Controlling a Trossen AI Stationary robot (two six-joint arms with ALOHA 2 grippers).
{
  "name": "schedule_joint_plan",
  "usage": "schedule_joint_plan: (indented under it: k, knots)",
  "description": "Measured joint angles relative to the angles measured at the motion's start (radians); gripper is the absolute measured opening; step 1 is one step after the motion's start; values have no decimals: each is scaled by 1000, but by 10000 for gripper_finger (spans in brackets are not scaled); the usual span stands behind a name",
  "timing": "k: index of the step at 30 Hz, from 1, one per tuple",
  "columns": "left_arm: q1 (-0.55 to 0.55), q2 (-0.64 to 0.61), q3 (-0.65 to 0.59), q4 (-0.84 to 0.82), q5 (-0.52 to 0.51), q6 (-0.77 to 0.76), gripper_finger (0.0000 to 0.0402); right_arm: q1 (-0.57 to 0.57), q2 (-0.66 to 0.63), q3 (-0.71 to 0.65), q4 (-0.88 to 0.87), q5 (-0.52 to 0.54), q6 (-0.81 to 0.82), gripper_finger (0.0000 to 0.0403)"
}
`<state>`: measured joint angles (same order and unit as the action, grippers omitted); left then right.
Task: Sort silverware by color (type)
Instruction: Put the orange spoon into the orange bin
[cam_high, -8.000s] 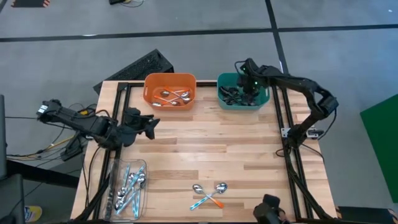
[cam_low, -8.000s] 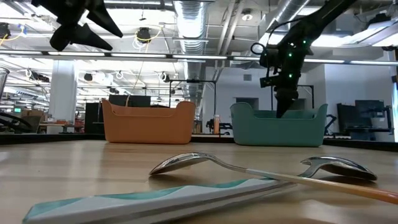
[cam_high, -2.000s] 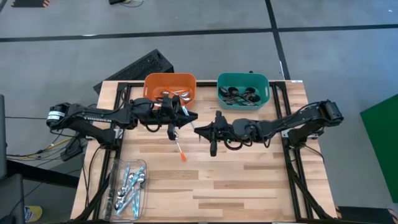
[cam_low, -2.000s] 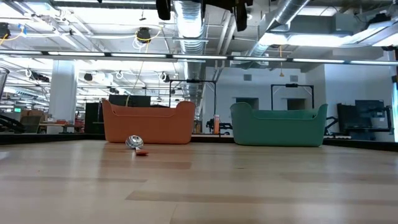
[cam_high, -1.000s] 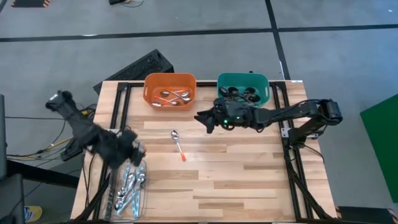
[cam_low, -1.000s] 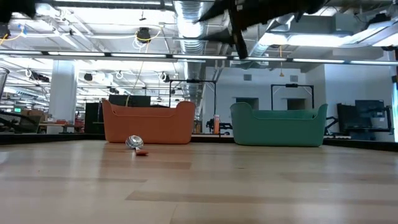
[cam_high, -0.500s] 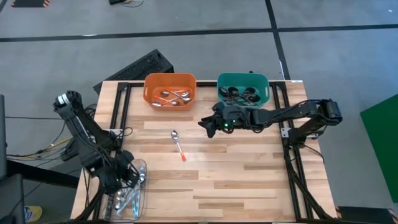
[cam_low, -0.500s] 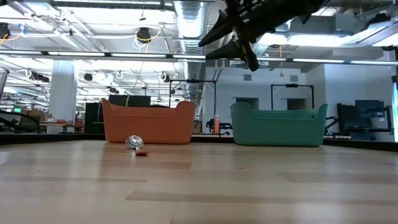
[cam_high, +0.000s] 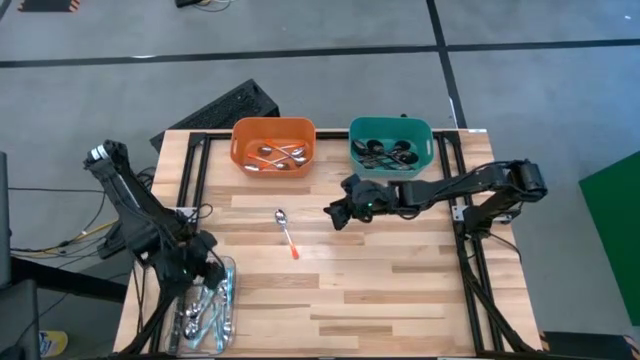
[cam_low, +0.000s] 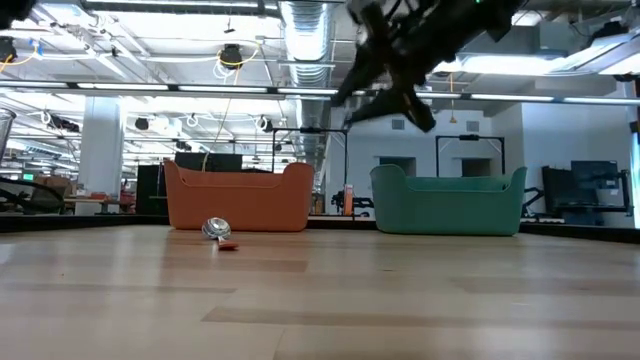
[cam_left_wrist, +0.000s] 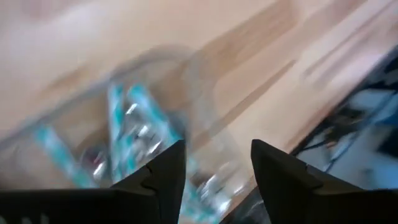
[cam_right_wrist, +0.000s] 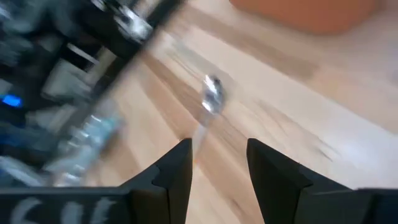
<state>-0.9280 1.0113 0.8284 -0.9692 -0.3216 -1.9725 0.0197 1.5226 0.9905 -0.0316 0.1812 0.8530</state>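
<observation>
Left gripper (cam_high: 205, 268) hangs over the clear tray (cam_high: 192, 330) of blue-handled spoons (cam_high: 212, 312), fingers apart, grasping nothing. Orange-handled spoon (cam_high: 287, 234) lies alone on the table (cam_high: 400, 290), near the orange bin (cam_high: 273, 133). Right gripper (cam_high: 334, 213) is raised mid-table before the teal bin (cam_high: 391, 128), fingers spread, empty.

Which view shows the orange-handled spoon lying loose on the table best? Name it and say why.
The high view: the orange-handled spoon shows whole, bowl toward the orange bin. The low view shows only its bowl and a bit of handle, far off. The right wrist view shows it blurred; the left wrist view, not at all.
</observation>
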Motion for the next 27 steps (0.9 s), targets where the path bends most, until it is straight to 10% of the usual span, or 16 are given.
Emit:
schedule_joint_plan:
  k: [8, 27]
  knots:
    - [82, -150, 0, 26, -233, 198, 165, 46, 206, 125, -61, -46, 6, 171]
    - [137, -176, 0, 17, -131, 368, 164, -56, 773, 804, -304, -40, -152, 173]
